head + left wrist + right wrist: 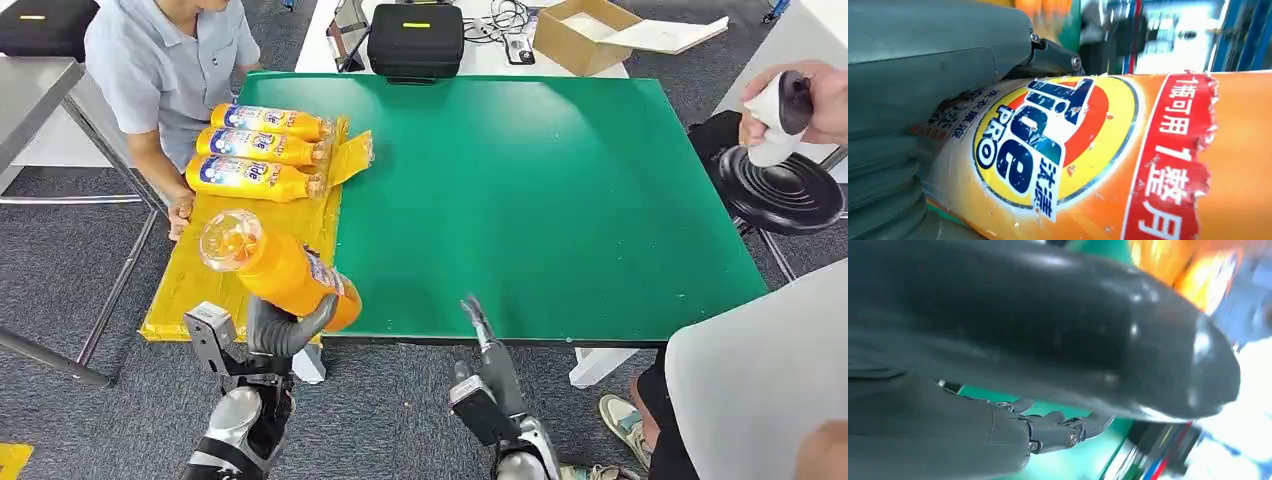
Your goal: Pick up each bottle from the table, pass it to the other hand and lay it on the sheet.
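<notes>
Left hand (285,335) grips an orange bottle (275,268) above the yellow sheet (215,275); right hand (480,330) hangs empty, fingers apart. Laying it beside the three bottles (262,150) likely follows.

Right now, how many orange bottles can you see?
4. Three lie side by side on the yellow sheet. The left robot hand holds the fourth.

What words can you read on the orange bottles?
"PRO" and large letters that look like "ide", plus Chinese characters "1瓶可用1整月" on a red strip: on the held bottle, gripped by the left hand.
"ide", partly readable: on the three bottles on the sheet.
Smaller print on the labels: too blurred.
</notes>
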